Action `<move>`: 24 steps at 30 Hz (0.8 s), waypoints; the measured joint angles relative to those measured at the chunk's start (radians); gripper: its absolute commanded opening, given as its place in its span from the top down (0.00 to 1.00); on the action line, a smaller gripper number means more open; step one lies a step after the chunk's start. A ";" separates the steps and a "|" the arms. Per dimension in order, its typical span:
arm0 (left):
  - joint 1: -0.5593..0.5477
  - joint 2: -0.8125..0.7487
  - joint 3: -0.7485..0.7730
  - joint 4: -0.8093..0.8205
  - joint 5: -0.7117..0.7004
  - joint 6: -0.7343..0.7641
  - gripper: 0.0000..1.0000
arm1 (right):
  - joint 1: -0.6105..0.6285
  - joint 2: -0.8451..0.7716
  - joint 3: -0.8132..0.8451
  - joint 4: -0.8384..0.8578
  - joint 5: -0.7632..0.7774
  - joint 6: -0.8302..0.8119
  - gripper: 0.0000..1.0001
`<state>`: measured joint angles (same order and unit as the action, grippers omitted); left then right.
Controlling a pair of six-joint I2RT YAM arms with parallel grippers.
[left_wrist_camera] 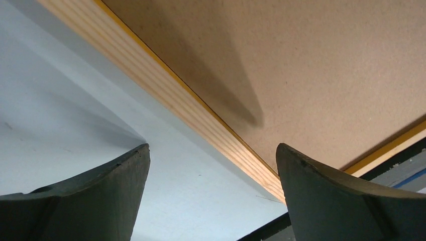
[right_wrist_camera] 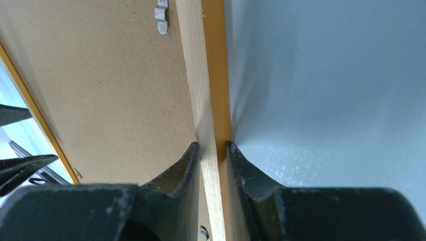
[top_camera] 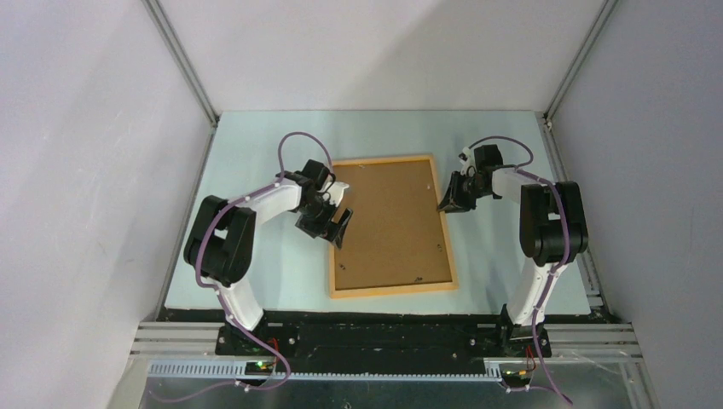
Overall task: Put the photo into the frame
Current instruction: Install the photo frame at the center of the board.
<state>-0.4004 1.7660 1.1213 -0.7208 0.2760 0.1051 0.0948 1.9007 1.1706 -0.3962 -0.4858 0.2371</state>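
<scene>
The light-orange wooden frame (top_camera: 392, 290) lies flat in the middle of the table, back side up, with a plain brown backing board (top_camera: 392, 221) filling it. The photo is hidden. My left gripper (top_camera: 339, 223) hovers over the frame's left rail (left_wrist_camera: 191, 108). It is open (left_wrist_camera: 212, 148), one finger above the table and the other above the board (left_wrist_camera: 311, 65), holding nothing. My right gripper (top_camera: 445, 203) is shut on the frame's right rail (right_wrist_camera: 198, 75), one finger on each side of the wood (right_wrist_camera: 212, 145).
The pale blue table top (top_camera: 256, 256) is enclosed by grey walls and aluminium posts at the back corners. A small metal clip (right_wrist_camera: 161, 15) sits on the board beside the right rail. The table's dark near edge (left_wrist_camera: 261, 228) lies just beyond the frame's corner.
</scene>
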 measured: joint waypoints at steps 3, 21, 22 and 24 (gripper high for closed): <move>-0.005 -0.002 -0.004 -0.004 0.017 0.002 0.00 | -0.015 0.002 -0.002 0.011 -0.004 0.017 1.00; -0.042 0.027 0.027 -0.027 0.051 0.000 0.00 | -0.034 0.013 -0.005 0.078 0.000 0.103 1.00; -0.046 0.027 0.027 -0.027 0.052 0.000 0.01 | -0.034 0.013 -0.006 0.080 0.000 0.104 1.00; -0.055 0.027 0.027 -0.027 0.051 0.000 0.02 | -0.034 0.013 -0.005 0.081 0.001 0.106 1.00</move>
<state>-0.4553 1.7935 1.1484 -0.7479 0.3267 0.1047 0.0612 1.9141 1.1652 -0.3149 -0.4850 0.3431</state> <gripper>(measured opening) 0.994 0.252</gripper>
